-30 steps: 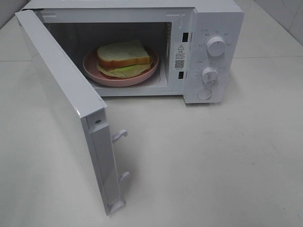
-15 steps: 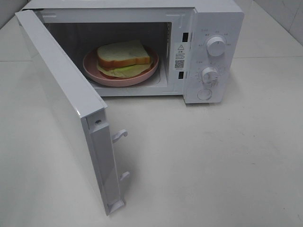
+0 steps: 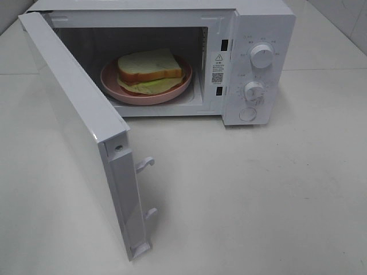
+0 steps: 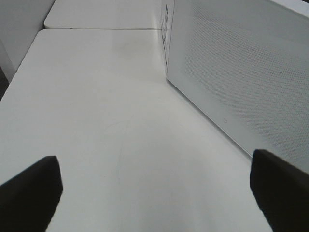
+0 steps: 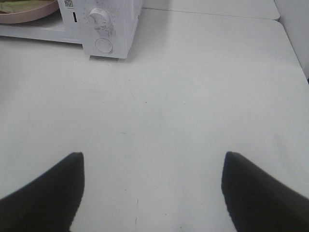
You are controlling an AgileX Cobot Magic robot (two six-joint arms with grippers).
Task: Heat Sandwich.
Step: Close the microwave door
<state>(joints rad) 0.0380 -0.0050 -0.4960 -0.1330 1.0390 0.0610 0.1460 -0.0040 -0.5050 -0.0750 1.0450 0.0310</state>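
Note:
The sandwich [image 3: 150, 67], white bread over a pale green leafy layer, lies on a round pink plate [image 3: 117, 87] inside the white microwave [image 3: 264, 23]. The microwave door [image 3: 74, 126] stands swung wide open toward the front left. Neither arm shows in the exterior high view. In the left wrist view my left gripper [image 4: 154, 193] is open over bare table, beside the perforated outer face of the door [image 4: 241, 72]. In the right wrist view my right gripper [image 5: 152, 193] is open above the table, well in front of the microwave's control panel [image 5: 99, 19]; the plate's edge [image 5: 24, 17] peeks in.
Two knobs [image 3: 261, 56] and a round button [image 3: 248, 114] sit on the microwave's right panel. Two latch hooks [image 3: 144, 165] stick out from the door's free edge. The white table [image 3: 258, 200] stretches in front and to the right.

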